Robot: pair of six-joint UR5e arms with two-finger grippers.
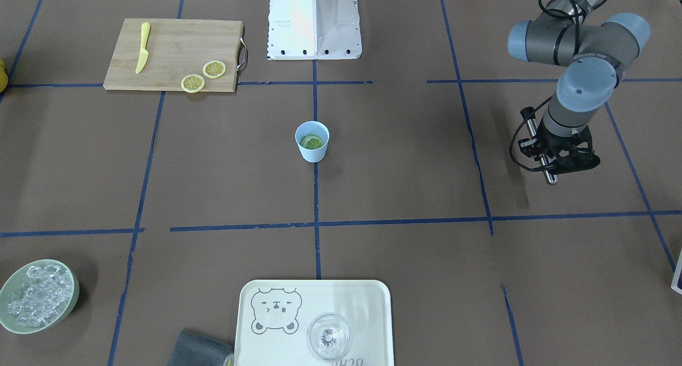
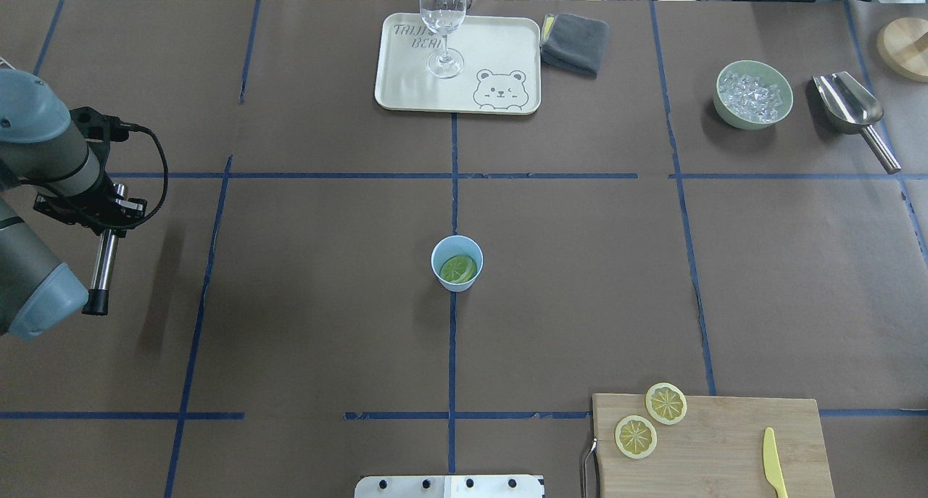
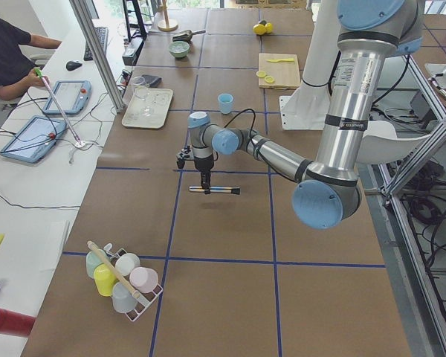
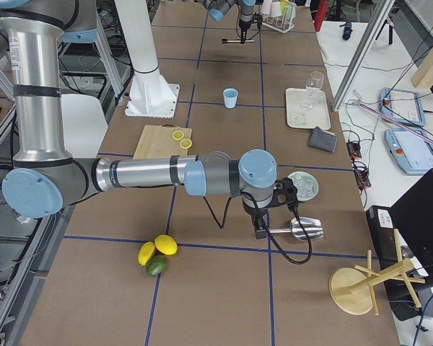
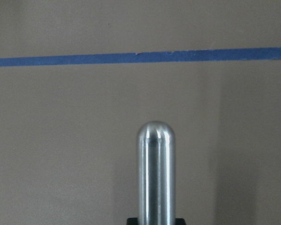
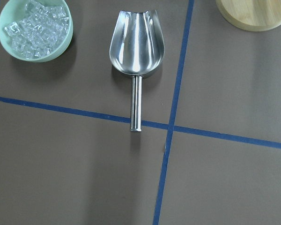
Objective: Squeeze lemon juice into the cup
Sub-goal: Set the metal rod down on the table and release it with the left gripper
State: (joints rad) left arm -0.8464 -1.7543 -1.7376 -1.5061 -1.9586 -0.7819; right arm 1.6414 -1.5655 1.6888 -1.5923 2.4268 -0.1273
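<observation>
On the brown table (image 2: 290,302) the left arm is well off to its own side. Its gripper (image 1: 557,161) is clamped on a metal rod (image 2: 105,266) that lies level, far from the cup (image 1: 311,154). The right gripper (image 4: 260,223) hangs over the scoop (image 6: 136,44); it is wide open.

The cup stands alone at the table's middle, with the lemon slice (image 2: 458,269) lying inside it.

We judge the step in hand to be putting the rod down on the table. To press the slice well, we would turn the rod upright and centre its rounded end over the cup's mouth. Then we would push straight down on the slice. Nothing steadies the cup, so a slanted push could tip or slide it.

Counting:
- one cutting board (image 2: 725,440)
- one tray (image 2: 500,41)
- one bowl (image 2: 752,125) of ice
- one cloth (image 2: 576,41)
- one scoop
- one wine glass (image 2: 444,19)
- one cup
- one rod
- one yellow knife (image 2: 773,462)
- three lemon slices: one in the cup and two on the board (image 2: 665,402) (image 2: 636,436)
</observation>
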